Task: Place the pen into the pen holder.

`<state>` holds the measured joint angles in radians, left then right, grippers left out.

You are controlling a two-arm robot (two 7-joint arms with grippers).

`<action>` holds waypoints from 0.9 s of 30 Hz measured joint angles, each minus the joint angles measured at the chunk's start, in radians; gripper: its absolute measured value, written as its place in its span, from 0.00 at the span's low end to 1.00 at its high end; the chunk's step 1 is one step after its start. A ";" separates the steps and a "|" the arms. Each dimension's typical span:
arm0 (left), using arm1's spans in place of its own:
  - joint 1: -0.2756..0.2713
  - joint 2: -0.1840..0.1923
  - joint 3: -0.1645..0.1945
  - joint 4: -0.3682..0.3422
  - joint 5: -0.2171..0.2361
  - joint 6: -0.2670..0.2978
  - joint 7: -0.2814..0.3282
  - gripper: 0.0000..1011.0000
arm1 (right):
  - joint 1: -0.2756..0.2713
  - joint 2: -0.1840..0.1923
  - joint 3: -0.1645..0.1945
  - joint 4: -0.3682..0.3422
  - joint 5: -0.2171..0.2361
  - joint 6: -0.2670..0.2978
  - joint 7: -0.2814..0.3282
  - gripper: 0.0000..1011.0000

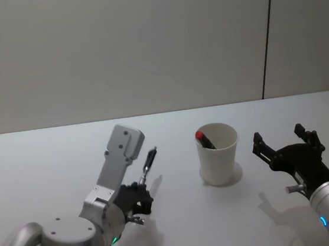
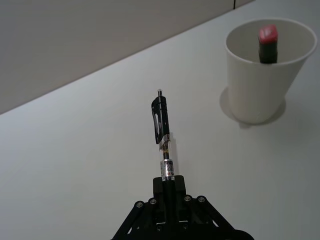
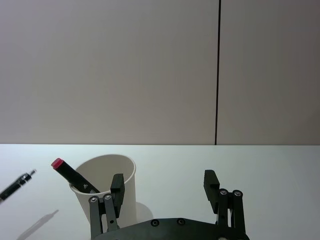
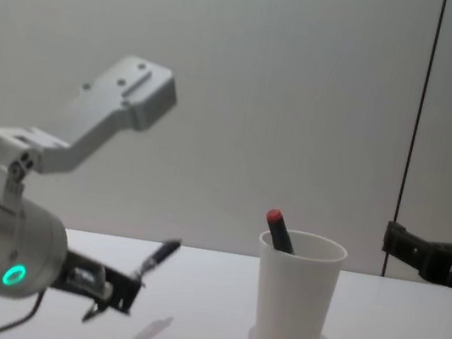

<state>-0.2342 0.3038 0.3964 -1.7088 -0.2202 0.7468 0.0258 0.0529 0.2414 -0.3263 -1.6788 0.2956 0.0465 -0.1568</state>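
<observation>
The red-capped marker (image 1: 204,139) has its lower part hidden inside the pen holder (image 1: 218,158). The pen (image 2: 164,142) disappears at its lower end between the jaws of the left gripper (image 2: 169,184), and its label print is too small to read. The right gripper (image 4: 434,256) is cut off by the chest view's right edge.

A bare lab or test room: plain white desk (image 1: 49,154) against blank grey wall panels (image 1: 114,45) (one dark seam (image 1: 267,34)).

Head looks down, chest level; our wrist cameras sit close behind left gripper (image 2: 169,184) and right gripper (image 3: 164,179), sharing the pen holder (image 2: 260,85) ahead.
</observation>
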 joint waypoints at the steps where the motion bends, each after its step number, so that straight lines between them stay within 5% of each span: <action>1: 0.002 0.001 -0.004 -0.004 0.001 -0.017 0.009 0.14 | 0.000 0.000 0.000 0.000 0.000 0.000 0.000 0.99; 16: 0.024 0.014 -0.049 -0.019 -0.005 -0.250 0.086 0.14 | 0.000 0.000 0.000 0.000 0.000 0.000 0.000 0.99; 27: 0.035 0.026 -0.073 0.009 -0.025 -0.475 0.045 0.14 | 0.000 0.000 0.000 0.000 0.000 0.000 0.000 0.99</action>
<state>-0.1989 0.3300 0.3238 -1.6996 -0.2455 0.2717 0.0705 0.0529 0.2414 -0.3263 -1.6788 0.2956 0.0465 -0.1568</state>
